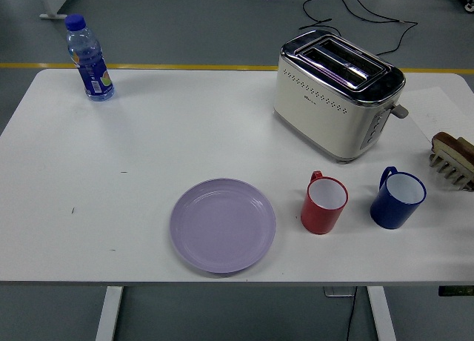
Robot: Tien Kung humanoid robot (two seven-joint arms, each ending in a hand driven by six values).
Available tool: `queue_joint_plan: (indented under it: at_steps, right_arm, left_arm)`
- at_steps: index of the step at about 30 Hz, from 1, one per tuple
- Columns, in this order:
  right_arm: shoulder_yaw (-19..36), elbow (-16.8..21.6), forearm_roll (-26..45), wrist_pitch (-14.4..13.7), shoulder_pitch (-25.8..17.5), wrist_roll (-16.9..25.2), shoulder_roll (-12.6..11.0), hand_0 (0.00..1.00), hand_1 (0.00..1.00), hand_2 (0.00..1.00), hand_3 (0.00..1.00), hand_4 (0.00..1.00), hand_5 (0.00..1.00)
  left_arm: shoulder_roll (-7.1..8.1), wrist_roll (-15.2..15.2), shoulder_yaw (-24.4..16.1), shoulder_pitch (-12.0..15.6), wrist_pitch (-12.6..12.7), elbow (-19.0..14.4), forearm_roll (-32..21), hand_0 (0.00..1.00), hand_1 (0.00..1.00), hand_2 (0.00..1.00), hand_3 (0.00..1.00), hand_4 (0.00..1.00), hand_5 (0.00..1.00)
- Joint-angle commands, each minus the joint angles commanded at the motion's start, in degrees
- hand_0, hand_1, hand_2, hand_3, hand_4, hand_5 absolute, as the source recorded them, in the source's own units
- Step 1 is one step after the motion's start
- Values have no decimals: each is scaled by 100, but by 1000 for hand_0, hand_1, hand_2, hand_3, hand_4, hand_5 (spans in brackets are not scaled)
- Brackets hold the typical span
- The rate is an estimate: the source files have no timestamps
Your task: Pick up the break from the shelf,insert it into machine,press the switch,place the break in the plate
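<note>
A cream and chrome toaster (337,96) stands at the back right of the white table (148,156), its two slots showing nothing inside and its lever (400,111) on the right end. At the right edge a small wooden rack (452,167) holds a brown slice of bread (453,146). A lilac plate (222,224) lies bare near the front edge, left of centre. Neither of my hands appears in the head view.
A red mug (324,203) and a blue mug (397,198) stand between the plate and the rack, in front of the toaster. A water bottle with a blue cap (89,58) stands at the far left corner. Cables lie on the floor beyond the table.
</note>
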Motion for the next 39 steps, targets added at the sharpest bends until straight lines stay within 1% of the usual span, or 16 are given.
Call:
queue_joint_plan:
  at_steps: [2, 4, 5, 11, 14, 15, 17, 22, 23, 27, 28, 29, 35, 36, 39]
  right_arm:
    - [-65, 57, -223, 43, -11, -122, -6, 994, 894, 957, 973, 866, 154]
    - [-137, 114, -706, 99, -17, -253, -16, 994, 894, 957, 973, 866, 154]
    - [-197, 154, -930, 148, -17, -355, -25, 998, 898, 952, 977, 856, 174]
    - [-622, 310, -2420, 449, 90, -966, -96, 998, 887, 945, 967, 848, 183]
    - [-688, 326, -3064, 515, 111, -1091, -94, 998, 887, 945, 967, 848, 183]
    - [-729, 331, -3236, 561, 123, -1204, -88, 998, 887, 945, 967, 848, 183]
    - [-783, 317, -3366, 577, 140, -1287, -85, 998, 886, 942, 964, 842, 186]
    - [-1019, 117, -3655, 491, 291, -1529, -62, 998, 886, 942, 964, 842, 186]
    - [-1058, 88, -3710, 486, 321, -1564, -50, 974, 861, 895, 948, 839, 207]
    - [-1197, -2, -3862, 423, 414, -1689, 1, 974, 861, 895, 948, 839, 207]
    - [-1246, -36, -3907, 390, 445, -1726, 18, 974, 861, 895, 948, 839, 207]
    - [-1292, -75, -3964, 370, 478, -1772, 34, 930, 818, 849, 924, 835, 208]
    - [-1500, -249, -4246, 166, 645, -2008, 96, 930, 818, 849, 924, 835, 208]
    - [-1531, -275, -4235, 151, 675, -2049, 104, 793, 701, 719, 801, 798, 209]
    - [-1581, -334, -4250, 144, 741, -2133, 126, 793, 701, 719, 801, 798, 209]
  left_arm:
    - [0, -1, 1, 0, 1, 0, -5, 651, 569, 593, 610, 307, 988]
    - [0, -2, 5, 0, 2, 0, -12, 651, 569, 593, 610, 307, 988]
    - [-1, -3, 10, 0, 3, 0, -20, 652, 569, 592, 611, 308, 988]
    - [1, -3, 26, 3, 2, 0, -33, 652, 569, 591, 611, 308, 988]
    - [2, -3, 31, 3, 3, 0, -41, 652, 569, 591, 611, 308, 988]
    - [2, -5, 37, 2, 5, 0, -52, 652, 569, 591, 611, 308, 988]
    - [3, -9, 44, 2, 7, 0, -65, 652, 570, 589, 611, 309, 989]
    - [4, -2, 47, -3, 4, 0, -57, 652, 570, 589, 611, 309, 989]
    - [3, 0, 45, -2, 4, 0, -51, 652, 569, 588, 612, 311, 990]
    - [0, 8, 44, 0, 1, 0, -31, 652, 569, 588, 612, 311, 990]
    - [-1, 10, 45, 2, 1, 0, -29, 652, 569, 588, 612, 311, 990]
    - [-2, 12, 42, 4, 1, 0, -22, 653, 569, 588, 612, 312, 992]
    - [-6, 23, 25, 20, -2, 0, 10, 653, 569, 588, 612, 312, 992]
    - [-7, 26, 23, 23, -2, 0, 22, 653, 569, 590, 612, 313, 993]
    - [-9, 26, 20, 28, -1, 0, 29, 653, 569, 590, 612, 313, 993]
